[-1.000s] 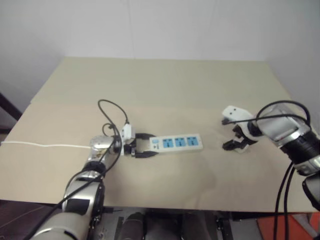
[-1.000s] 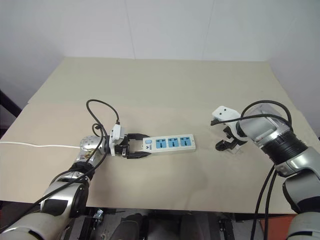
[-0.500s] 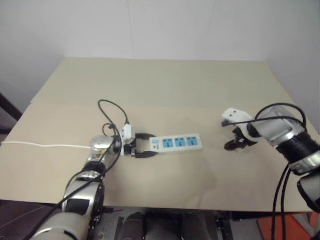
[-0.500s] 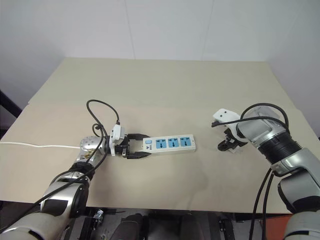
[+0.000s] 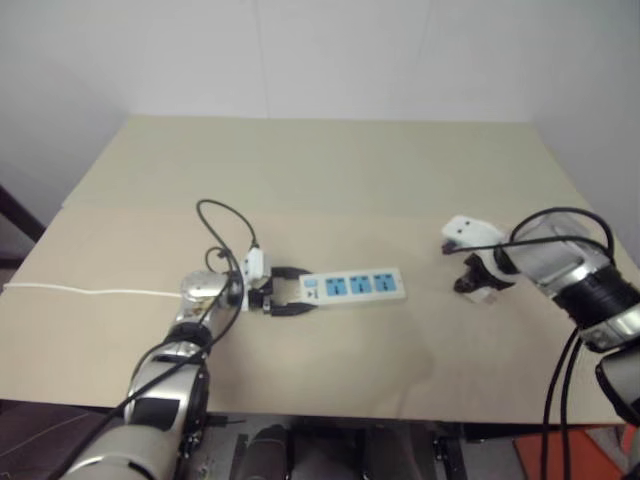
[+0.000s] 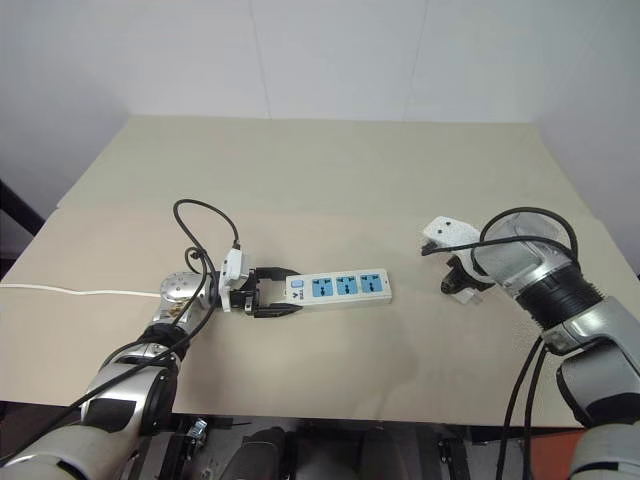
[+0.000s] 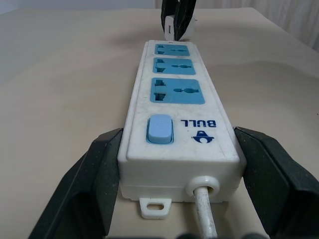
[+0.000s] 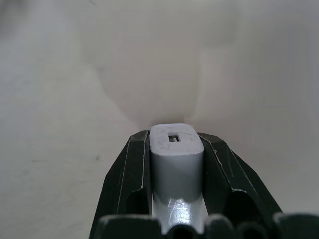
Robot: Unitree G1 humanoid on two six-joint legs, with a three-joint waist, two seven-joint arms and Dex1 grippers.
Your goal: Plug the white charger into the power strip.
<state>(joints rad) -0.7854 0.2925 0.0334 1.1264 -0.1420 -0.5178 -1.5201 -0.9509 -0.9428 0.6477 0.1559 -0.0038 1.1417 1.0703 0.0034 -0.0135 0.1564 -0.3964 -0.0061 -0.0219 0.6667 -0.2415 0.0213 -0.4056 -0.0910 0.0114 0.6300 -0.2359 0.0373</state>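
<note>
right gripper (image 8: pixel 176 164) now clamped on the white charger (image 8: pixel 175 149); fingers were spread apart a second ago

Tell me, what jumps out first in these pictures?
The white power strip with three blue sockets lies mid-table, its switch end pinched by the left claw. Off to the right, the right claw is clamped on the small white charger, down at the tabletop.
</note>
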